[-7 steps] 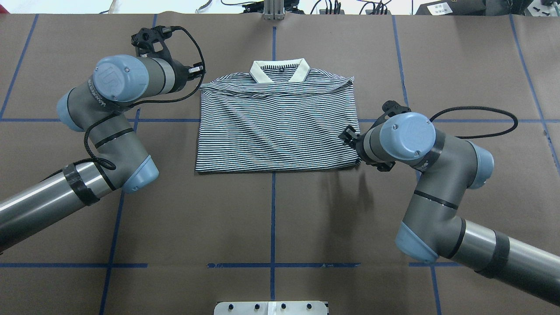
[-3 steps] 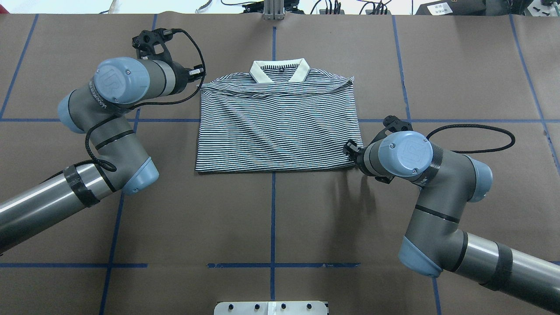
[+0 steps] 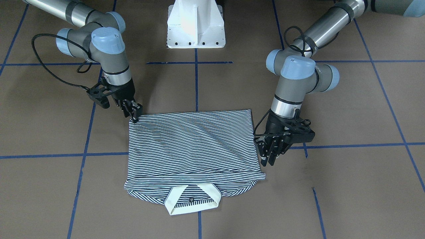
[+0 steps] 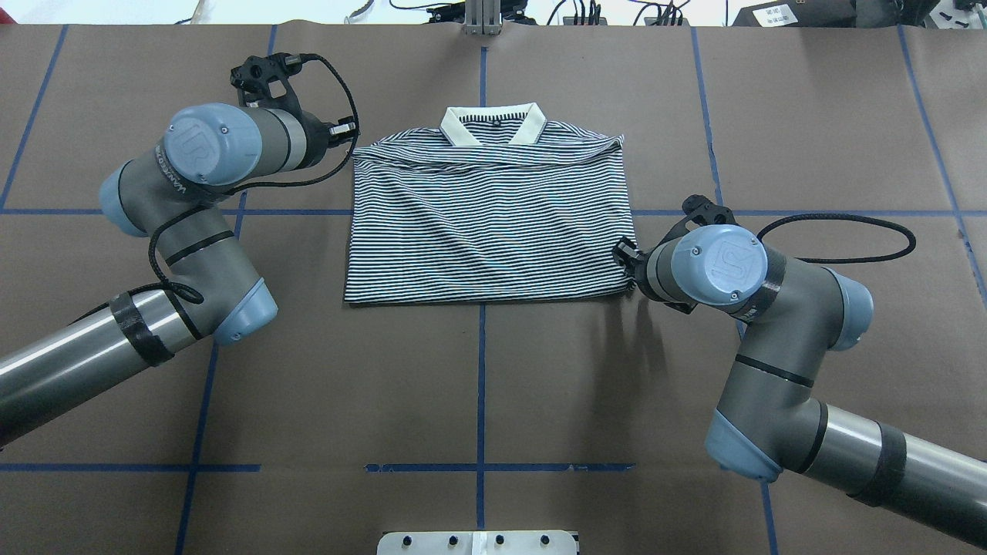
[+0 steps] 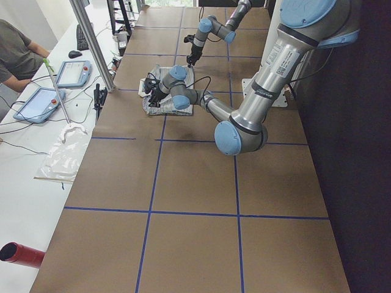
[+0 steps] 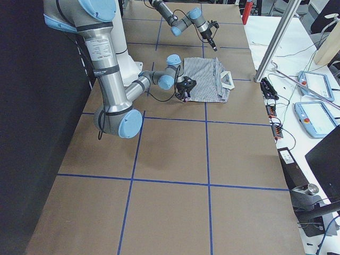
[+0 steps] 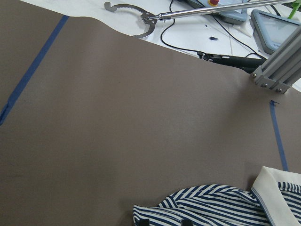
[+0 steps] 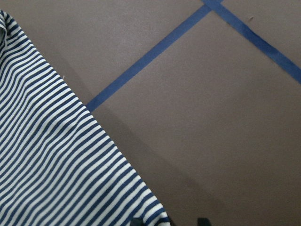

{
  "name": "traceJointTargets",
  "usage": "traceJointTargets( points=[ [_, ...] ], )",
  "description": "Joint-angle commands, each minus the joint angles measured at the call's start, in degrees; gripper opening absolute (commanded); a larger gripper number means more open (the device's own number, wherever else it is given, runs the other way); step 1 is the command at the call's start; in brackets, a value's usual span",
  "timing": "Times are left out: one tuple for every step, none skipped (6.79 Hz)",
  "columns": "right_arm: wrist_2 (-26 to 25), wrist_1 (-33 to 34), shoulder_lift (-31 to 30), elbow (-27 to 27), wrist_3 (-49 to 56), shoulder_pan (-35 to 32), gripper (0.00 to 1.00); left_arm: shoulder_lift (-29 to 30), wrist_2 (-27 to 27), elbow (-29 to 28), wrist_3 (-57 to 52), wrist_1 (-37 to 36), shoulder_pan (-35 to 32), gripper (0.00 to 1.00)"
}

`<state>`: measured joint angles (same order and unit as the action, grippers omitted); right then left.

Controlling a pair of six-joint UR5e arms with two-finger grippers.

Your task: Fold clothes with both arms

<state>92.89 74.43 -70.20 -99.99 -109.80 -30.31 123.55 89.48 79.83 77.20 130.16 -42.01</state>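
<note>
The striped polo shirt (image 4: 486,223) lies folded into a rectangle on the brown table, cream collar (image 4: 493,127) on the far side; it also shows in the front view (image 3: 192,142). My left gripper (image 4: 347,132) (image 3: 269,160) is open, just beside the shirt's collar-side left corner; the left wrist view shows that corner (image 7: 207,207) at the fingertips. My right gripper (image 3: 134,117) (image 4: 623,257) is down at the shirt's near right hem corner. The right wrist view shows this corner (image 8: 150,212) between the two spread fingertips, not pinched.
The white pedestal base (image 3: 196,23) stands at the table's near edge. Blue tape lines (image 4: 482,385) cross the brown table cover. An aluminium post (image 4: 482,19), cables and tablets (image 6: 319,85) sit beyond the far edge. A seated person (image 5: 18,55) is at that side.
My right gripper has moved down slightly at the near hem corner. My left gripper has barely moved.
</note>
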Motion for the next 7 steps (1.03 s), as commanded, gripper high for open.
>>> traceJointTargets(
  points=[
    [-0.08, 0.01, -0.03, -0.37, -0.07, 0.07, 0.00, -0.06, -0.09, -0.20, 0.05, -0.17, 0.09, 0.34],
    [-0.08, 0.01, -0.29, -1.07, -0.07, -0.10, 0.00, -0.06, -0.09, -0.29, 0.05, -0.17, 0.09, 0.34],
    [0.01, 0.01, -0.90, -1.60, -0.07, -0.02, 0.00, 0.02, -0.09, -0.29, 0.23, -0.26, 0.18, 0.34],
    [0.01, 0.01, -1.08, -1.78, -1.02, 0.33, 0.00, 0.02, -0.09, -0.29, 0.23, -0.26, 0.26, 0.34],
    [0.36, 0.01, -3.17, -4.31, -1.03, 0.34, 0.00, 0.02, -0.09, -0.29, 0.32, -0.26, 0.26, 0.34],
    [0.71, 0.01, -9.72, -11.64, -1.03, 2.08, 0.00, 0.29, -0.01, -0.03, 0.49, -0.26, 0.35, 0.34],
    [0.71, 0.01, -15.26, -19.11, -2.69, 6.27, 0.00, 0.11, 0.08, 0.67, 0.58, -0.26, 0.35, 0.34]
  ],
)
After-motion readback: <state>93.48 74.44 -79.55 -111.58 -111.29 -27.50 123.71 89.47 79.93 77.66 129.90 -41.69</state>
